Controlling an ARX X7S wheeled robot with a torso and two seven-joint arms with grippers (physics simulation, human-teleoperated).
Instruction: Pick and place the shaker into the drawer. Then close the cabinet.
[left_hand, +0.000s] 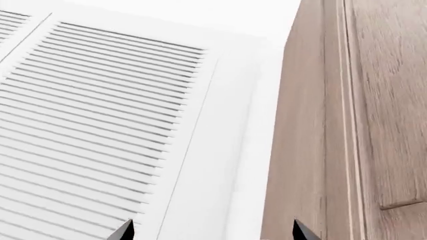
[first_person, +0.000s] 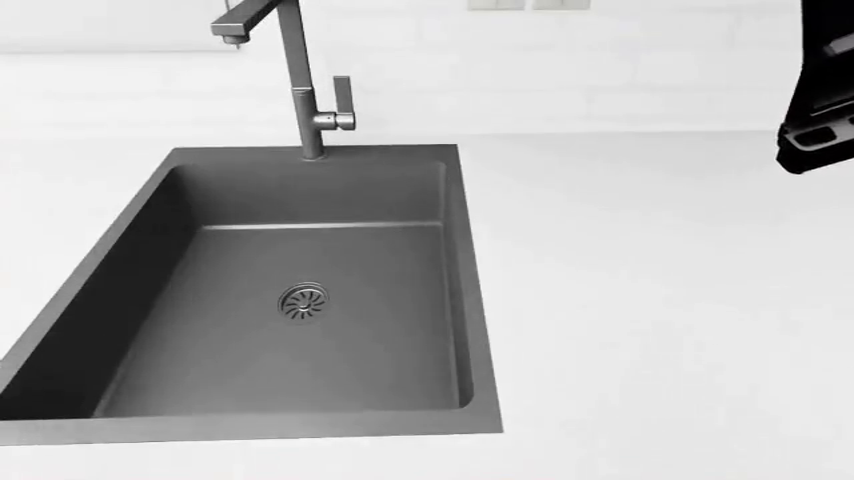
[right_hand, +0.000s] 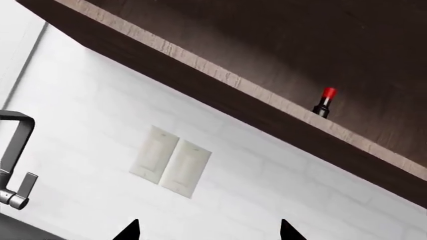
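Overhead, red-capped shaker (right_hand: 325, 102) upright in cabinet (right_hand: 280, 45), right pincer (right_hand: 208, 231) spread

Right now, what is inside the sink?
The sink holds only its round drain; no shaker shows. The near wall's inner face is hidden from the head view.

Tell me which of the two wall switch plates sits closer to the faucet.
In the right wrist view, the switch plate nearer the faucet is the one; its twin lies on its far side, toward the small red-capped item.

Head camera—down over sink (first_person: 160, 200)
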